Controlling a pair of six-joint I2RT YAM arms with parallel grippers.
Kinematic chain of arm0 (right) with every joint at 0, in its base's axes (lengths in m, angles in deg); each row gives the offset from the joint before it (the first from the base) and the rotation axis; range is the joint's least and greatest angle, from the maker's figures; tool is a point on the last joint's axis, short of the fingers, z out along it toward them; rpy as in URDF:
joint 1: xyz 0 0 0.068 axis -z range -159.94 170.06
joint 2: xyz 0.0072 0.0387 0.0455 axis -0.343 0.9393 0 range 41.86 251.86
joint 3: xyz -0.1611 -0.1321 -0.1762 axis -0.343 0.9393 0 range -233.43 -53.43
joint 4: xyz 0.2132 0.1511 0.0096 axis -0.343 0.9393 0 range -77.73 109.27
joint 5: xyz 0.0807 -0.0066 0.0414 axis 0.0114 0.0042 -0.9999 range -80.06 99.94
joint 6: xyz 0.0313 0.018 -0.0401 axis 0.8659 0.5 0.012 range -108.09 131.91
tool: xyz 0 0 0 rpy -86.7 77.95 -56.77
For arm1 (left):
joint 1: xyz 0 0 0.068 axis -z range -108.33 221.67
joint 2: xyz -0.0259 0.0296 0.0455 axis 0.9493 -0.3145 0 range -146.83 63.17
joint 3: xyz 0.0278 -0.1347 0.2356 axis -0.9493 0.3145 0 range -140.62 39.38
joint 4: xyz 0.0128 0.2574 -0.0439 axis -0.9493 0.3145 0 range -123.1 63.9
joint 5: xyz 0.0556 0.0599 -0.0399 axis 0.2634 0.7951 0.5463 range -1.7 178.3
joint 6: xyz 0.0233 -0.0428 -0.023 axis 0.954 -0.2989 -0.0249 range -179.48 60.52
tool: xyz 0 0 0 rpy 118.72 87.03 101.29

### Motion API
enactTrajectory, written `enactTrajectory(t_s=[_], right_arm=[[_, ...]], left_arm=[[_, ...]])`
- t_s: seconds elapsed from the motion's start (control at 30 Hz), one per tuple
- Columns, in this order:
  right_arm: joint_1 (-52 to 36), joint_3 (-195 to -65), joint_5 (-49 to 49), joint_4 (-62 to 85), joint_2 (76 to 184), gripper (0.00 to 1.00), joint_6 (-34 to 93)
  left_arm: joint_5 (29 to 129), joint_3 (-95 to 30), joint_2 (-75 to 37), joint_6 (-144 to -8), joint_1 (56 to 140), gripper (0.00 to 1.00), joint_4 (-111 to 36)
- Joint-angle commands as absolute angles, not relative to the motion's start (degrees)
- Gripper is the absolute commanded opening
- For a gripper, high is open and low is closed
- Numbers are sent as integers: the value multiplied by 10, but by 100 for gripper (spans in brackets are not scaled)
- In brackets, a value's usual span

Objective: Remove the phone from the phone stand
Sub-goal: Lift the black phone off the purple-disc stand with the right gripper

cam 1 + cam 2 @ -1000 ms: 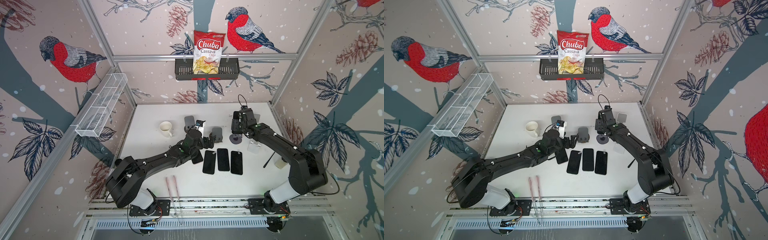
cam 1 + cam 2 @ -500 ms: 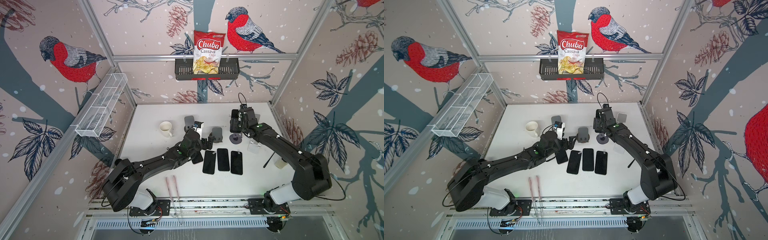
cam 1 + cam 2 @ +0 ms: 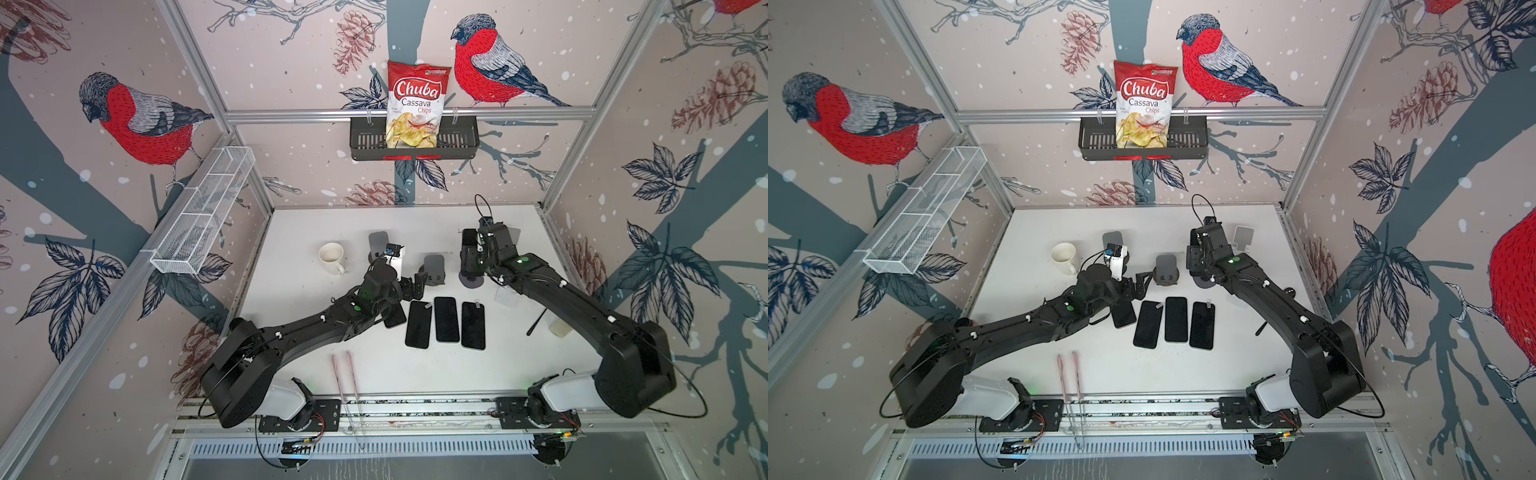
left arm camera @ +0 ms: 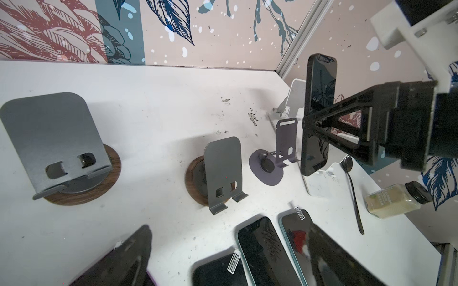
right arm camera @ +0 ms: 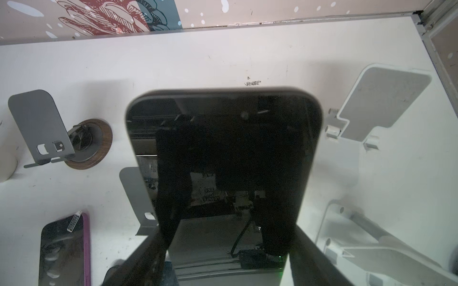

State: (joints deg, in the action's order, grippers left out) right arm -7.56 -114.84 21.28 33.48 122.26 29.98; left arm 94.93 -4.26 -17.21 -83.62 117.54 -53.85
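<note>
Over the table's far right: right gripper [image 3: 468, 259] clamped on upright black phone [image 4: 321, 81], clear of empty purple stand [image 4: 286, 141] just beside. Left gripper [image 3: 415, 286] wide, empty, near grey stand [image 4: 223, 173]. Lift-off looks done; next, carry to phone row [image 3: 446, 320] and lay flat, gently.

Table [image 3: 415, 374], from above. Left: mug [image 3: 331, 257], a stand [image 3: 378, 244] to its right. Centre: second stand [image 3: 433, 266]; nearer, four phones [image 3: 446, 319] side by side; between them my left gripper [image 3: 415, 286], jaws apart. Right of centre: a phone [image 4: 321, 81] upright, clamped in my right gripper [image 4: 312, 125], just beside a third stand [image 4: 286, 138]. Far wall: chips [image 3: 417, 104] in a basket [image 3: 457, 143].
</note>
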Motion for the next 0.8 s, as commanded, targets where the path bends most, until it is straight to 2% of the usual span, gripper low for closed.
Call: enactTrajectory(t_s=[0.0,0.53,0.77], right_arm=[[-77,-1141,213,345,1211,64,317],[-96,-1056,211,416,1168,64,399],[-104,-1049,218,430,1159,64,423]], left_arm=[[954,-40,-167,-836,1176,96,-564],[955,-22,-145,-811,1175,96,-570],[1001,6,-117,-812,1173,96,-598]])
